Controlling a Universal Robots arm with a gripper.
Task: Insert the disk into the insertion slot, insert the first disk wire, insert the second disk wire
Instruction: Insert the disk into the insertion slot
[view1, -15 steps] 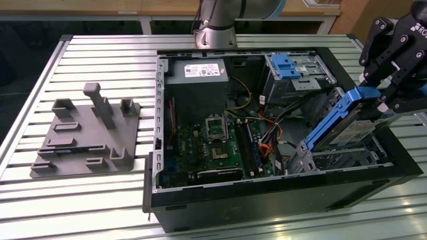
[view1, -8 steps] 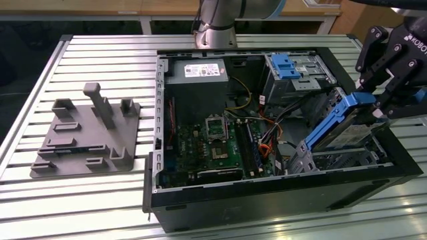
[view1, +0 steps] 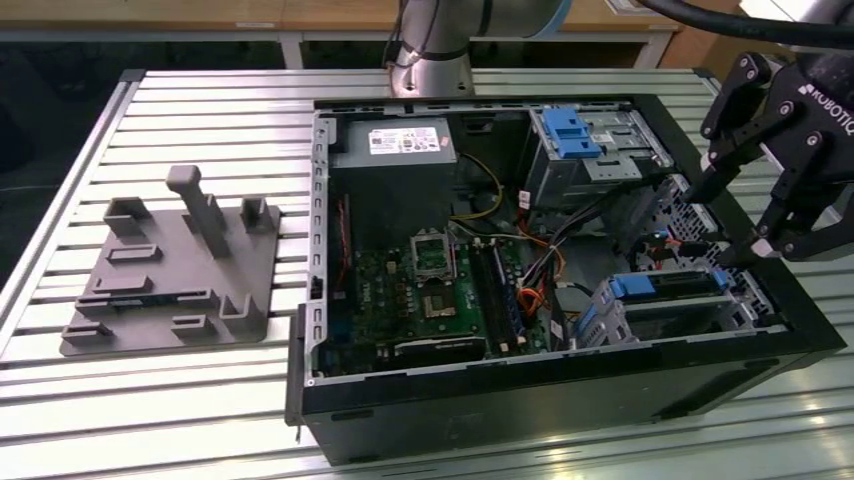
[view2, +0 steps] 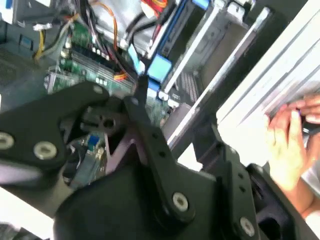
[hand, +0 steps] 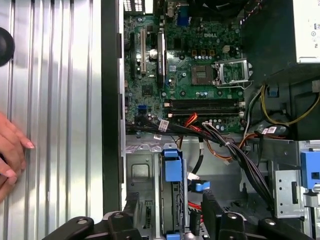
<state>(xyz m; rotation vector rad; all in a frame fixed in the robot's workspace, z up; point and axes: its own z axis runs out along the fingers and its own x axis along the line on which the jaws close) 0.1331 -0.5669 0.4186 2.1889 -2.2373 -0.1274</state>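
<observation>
In the exterior view the disk (view1: 671, 286), a flat drive framed by a blue rail, lies inside the insertion slot (view1: 694, 318), a grey perforated cage at the right of the open computer case (view1: 534, 390). My black gripper (view1: 729, 226) hangs just above that cage, open, with nothing between its fingers. In the first wrist view the fingertips (hand: 131, 216) straddle the cage (hand: 142, 182) and a blue rail tab (hand: 171, 165). A black wire with a blue plug (hand: 202, 186) lies loose beside it. The second wrist view shows one finger (view2: 142, 107) over blue parts (view2: 160, 67).
A taller grey bay with a blue latch (view1: 577, 133) stands at the back of the case. Bundled wires (view1: 601, 215) cross between the motherboard (view1: 427, 290) and the cage. A grey fixture plate (view1: 174, 270) lies on the slatted table. A person's hand (hand: 11, 155) rests beside the case.
</observation>
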